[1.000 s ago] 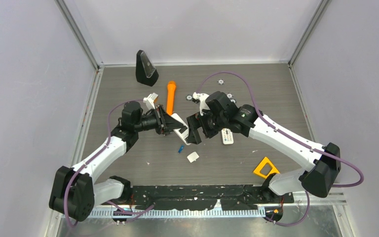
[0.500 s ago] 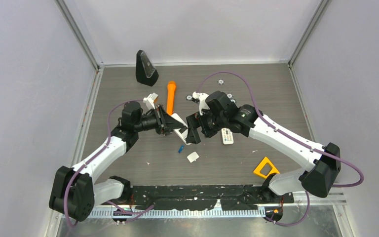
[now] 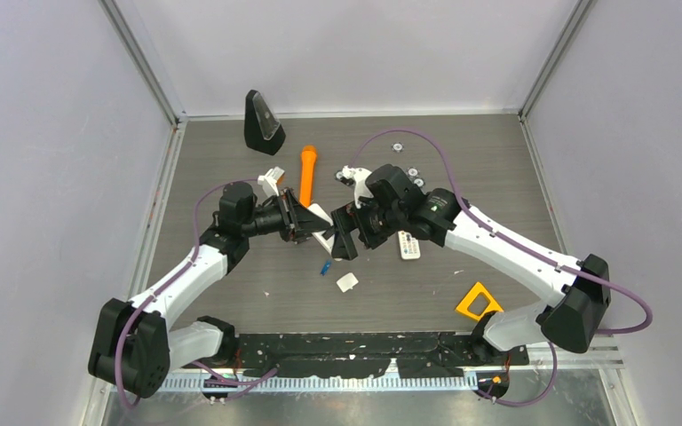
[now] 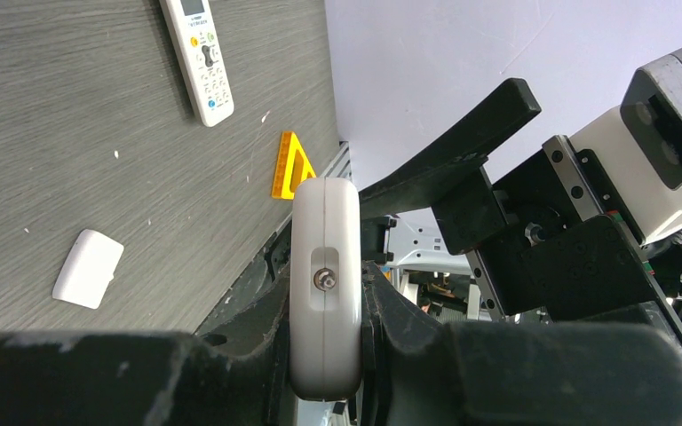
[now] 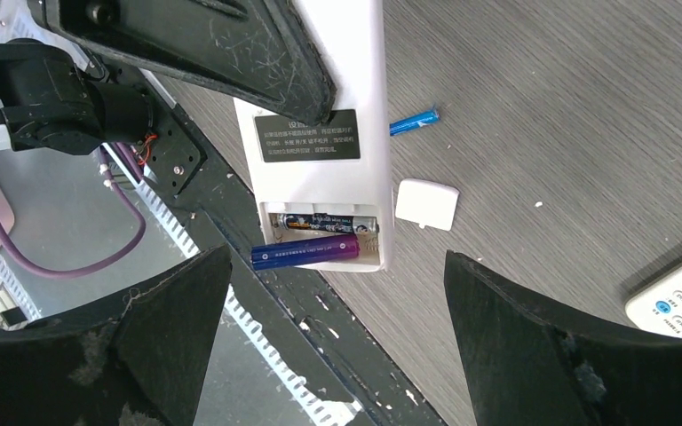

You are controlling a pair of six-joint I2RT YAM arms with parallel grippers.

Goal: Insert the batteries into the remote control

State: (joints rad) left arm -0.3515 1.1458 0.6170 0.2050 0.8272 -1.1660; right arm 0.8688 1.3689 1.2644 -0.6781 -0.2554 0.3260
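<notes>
In the open bay of the white plastic slab remote control (image 5: 360, 80): one dark grey cylinder battery (image 5: 324, 223) lies seated. A purple-and-blue cylinder battery (image 5: 306, 252) lies at the bay's mouth, one end poking past the remote's edge.
Beside the remote: a third, blue cylinder battery (image 5: 413, 121) and the small white plastic bay cover (image 5: 426, 203) lie apart on the grey wood-grain table (image 5: 542, 106).
Change: your right gripper (image 3: 346, 235) has edged closer to the remote's bay end, probably lining up to press the purple battery home.
Left gripper (image 3: 305, 222): clamped on the remote's front and back faces, apparently holding it off the table.
Right gripper: jaws spread wide, holding nothing, one either side of the bay end.
</notes>
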